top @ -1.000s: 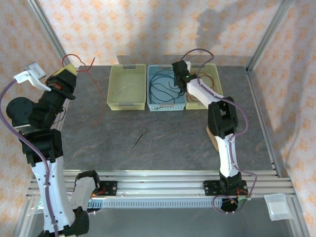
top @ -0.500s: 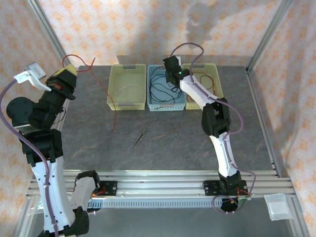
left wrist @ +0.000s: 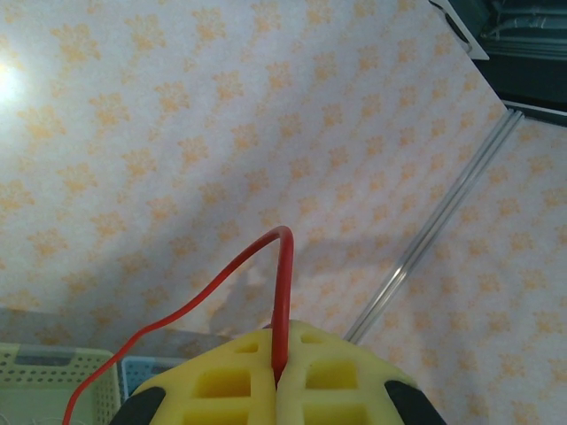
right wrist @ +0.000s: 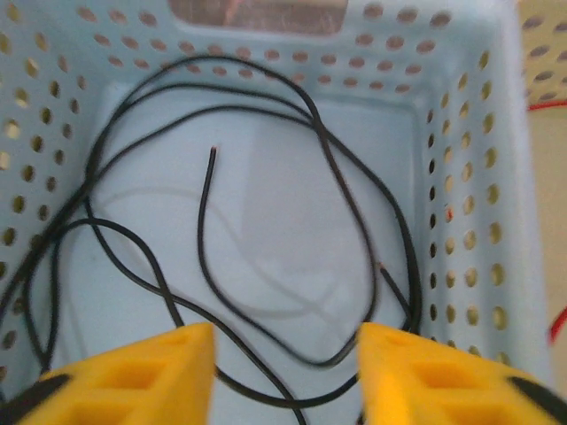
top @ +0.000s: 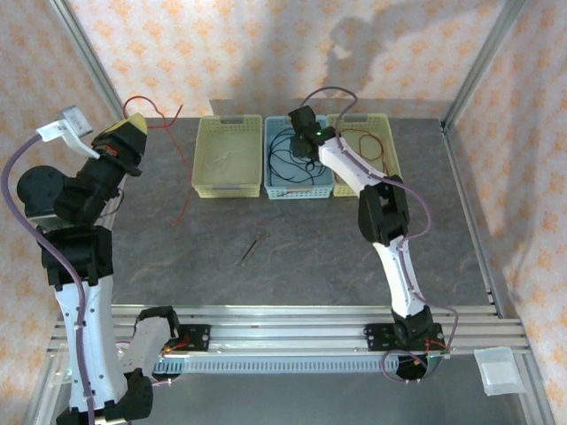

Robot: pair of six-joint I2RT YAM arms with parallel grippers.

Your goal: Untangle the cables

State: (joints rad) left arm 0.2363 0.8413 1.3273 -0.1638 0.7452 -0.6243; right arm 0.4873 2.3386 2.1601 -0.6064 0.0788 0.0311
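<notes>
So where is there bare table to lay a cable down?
Bare table between the small stick and the right arm. Crowded: the blue basket under the right hand, and the left side where the red cable hangs.

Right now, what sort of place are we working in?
Probably a robot test cell, not a home: a grey tabletop boxed in by aluminium frame posts and patterned backdrop walls, with three perforated sorting baskets along its far edge.
</notes>
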